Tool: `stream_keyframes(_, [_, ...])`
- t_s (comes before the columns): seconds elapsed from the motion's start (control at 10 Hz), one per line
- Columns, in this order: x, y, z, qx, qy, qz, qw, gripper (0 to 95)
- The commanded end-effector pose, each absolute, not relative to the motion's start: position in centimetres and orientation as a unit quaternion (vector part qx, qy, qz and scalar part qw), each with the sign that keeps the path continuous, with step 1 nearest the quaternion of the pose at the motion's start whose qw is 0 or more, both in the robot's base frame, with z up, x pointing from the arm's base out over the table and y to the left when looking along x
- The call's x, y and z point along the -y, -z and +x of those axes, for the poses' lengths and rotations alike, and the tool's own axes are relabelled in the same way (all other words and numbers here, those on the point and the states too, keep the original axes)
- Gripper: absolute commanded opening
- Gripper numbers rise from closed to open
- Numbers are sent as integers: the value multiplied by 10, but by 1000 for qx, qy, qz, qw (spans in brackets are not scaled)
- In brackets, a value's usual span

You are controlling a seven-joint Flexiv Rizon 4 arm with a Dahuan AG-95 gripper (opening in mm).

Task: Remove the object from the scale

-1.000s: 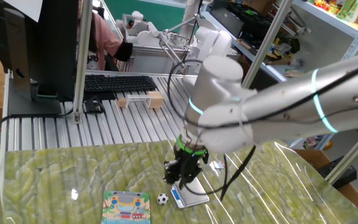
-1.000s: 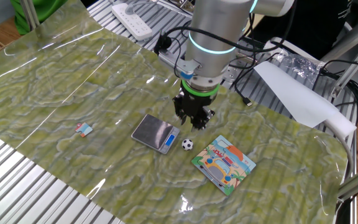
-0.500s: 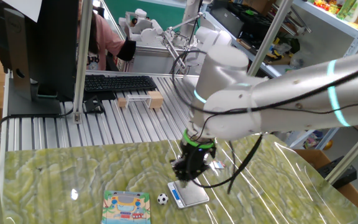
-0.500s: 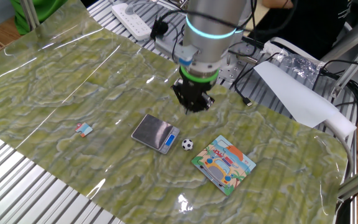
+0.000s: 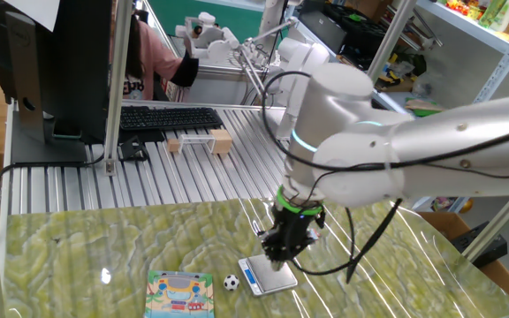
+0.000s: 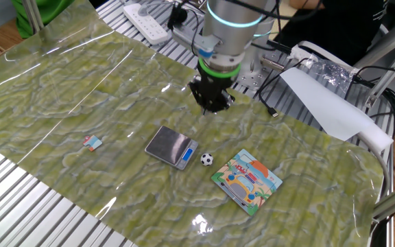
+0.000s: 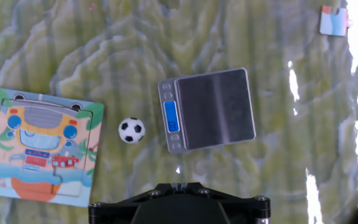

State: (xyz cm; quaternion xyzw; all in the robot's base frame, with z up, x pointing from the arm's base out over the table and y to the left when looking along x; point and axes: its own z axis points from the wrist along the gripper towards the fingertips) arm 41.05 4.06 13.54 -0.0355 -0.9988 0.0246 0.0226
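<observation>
Green marbled counter (image 6: 81, 82): ball (image 7: 131, 130) off scale (image 7: 207, 109), between it and card (image 7: 39, 146). Light, round, rolls easily; best pinched across middle. Jaws' state: closed, empty.

Tabletop (image 6: 81, 89) covered with a green-yellow marbled mat under glossy film. Colourful picture card (image 7: 39, 146) with a cartoon vehicle lies flat on it, also seen in both fixed views (image 5: 180, 294) (image 6: 247, 180). Small white-blue scrap (image 6: 92, 143) well apart from the card, near the mat's other side (image 7: 333, 20). Beyond the mat: black keyboard (image 5: 168, 118), dark monitor (image 5: 56, 66), white power strip (image 6: 146, 14), white sheet of paper (image 6: 328, 103).
</observation>
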Motion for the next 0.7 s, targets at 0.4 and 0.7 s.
stream_keyframes(0.4, [-15,-160,398,999,-23,-26,30,0])
stream_keyframes(0.7, [-7,-167,396,999,-3,-36,28,0])
